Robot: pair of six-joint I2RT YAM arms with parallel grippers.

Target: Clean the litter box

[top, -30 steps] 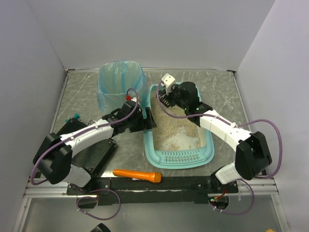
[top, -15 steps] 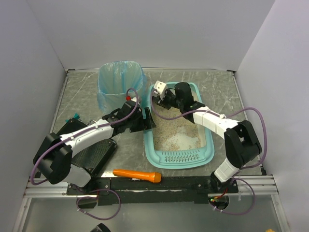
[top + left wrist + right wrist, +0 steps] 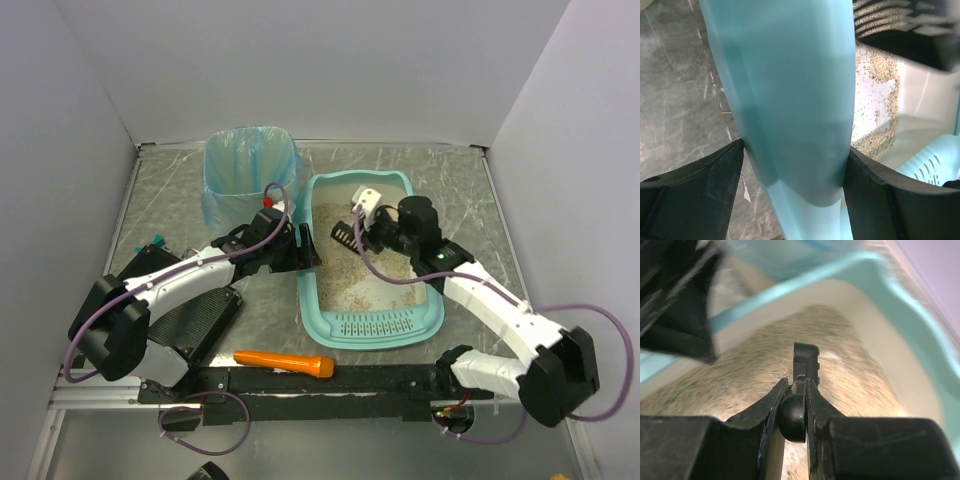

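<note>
The light teal litter box (image 3: 385,325) with beige litter (image 3: 370,270) lies at the table's middle, slotted lip toward me. My left gripper (image 3: 305,245) is closing on its left wall; in the left wrist view the teal wall (image 3: 795,100) fills the gap between the black fingers (image 3: 700,195). My right gripper (image 3: 365,232) is shut on the handle of a black slotted scoop (image 3: 345,232) and holds it over the litter at the box's far half. In the right wrist view the scoop (image 3: 805,357) sticks out past the shut gripper (image 3: 796,390) above blurred litter.
A blue-bagged waste bin (image 3: 250,170) stands just left of the box's far end. A flat black case (image 3: 195,320) lies under the left arm. An orange tool (image 3: 285,362) lies near the front rail. White walls close in three sides.
My right arm has swung from the box's far left corner near the bin back to the right and nearer, carrying the scoop over the litter. The left arm has not moved.
</note>
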